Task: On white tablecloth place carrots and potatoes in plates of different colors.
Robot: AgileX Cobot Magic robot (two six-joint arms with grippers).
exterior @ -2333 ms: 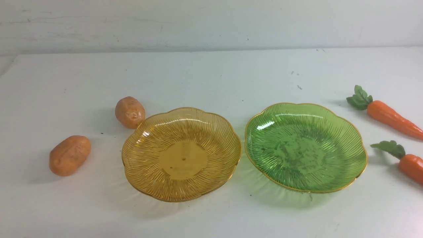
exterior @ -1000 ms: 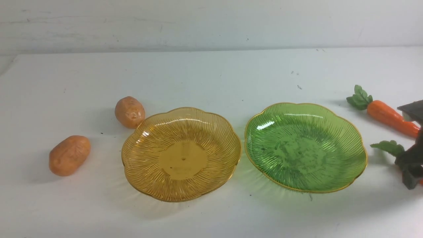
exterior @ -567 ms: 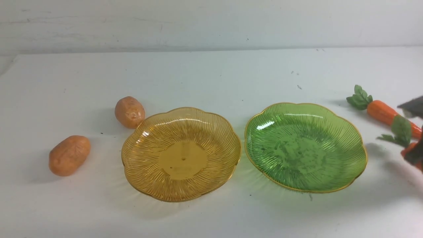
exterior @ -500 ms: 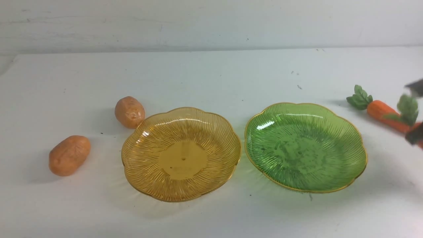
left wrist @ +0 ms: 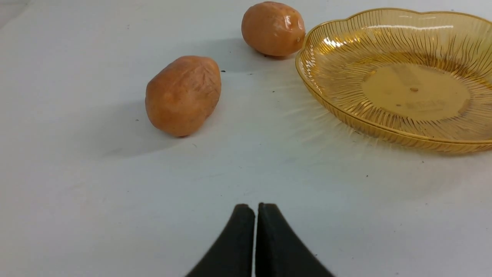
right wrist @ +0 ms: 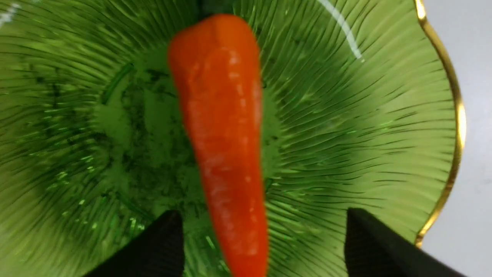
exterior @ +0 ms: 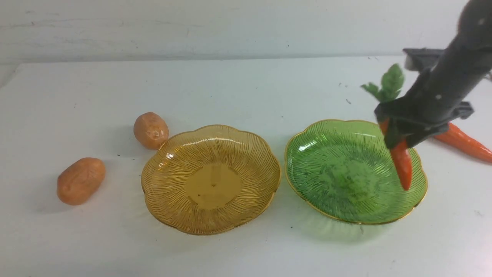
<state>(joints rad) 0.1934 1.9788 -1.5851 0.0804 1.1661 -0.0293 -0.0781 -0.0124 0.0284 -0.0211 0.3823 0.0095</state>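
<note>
On the white tablecloth (exterior: 246,88), my right gripper (exterior: 399,134) hangs over the right part of the green plate (exterior: 315,169). One carrot (exterior: 401,167) is at the jaws, tip down, leaves up. In the right wrist view the gripper (right wrist: 261,215) has its jaws wide apart, and the carrot (right wrist: 223,127) lies between them touching neither, above the green plate (right wrist: 365,115). The other carrot (exterior: 461,140) lies right of that plate. Two potatoes (exterior: 151,130) (exterior: 80,180) lie left of the amber plate (exterior: 173,161). My left gripper (left wrist: 255,206) is shut and empty, short of the potatoes (left wrist: 183,94) (left wrist: 273,27).
The amber plate (left wrist: 346,77) holds nothing and nearly touches the green plate at mid table. The far potato touches the amber rim. A pale wall runs behind the table's back edge.
My right gripper came in from the right, lifted the nearer carrot off the cloth and carried it left and up to over the green plate. Potatoes and plates have not moved.
</note>
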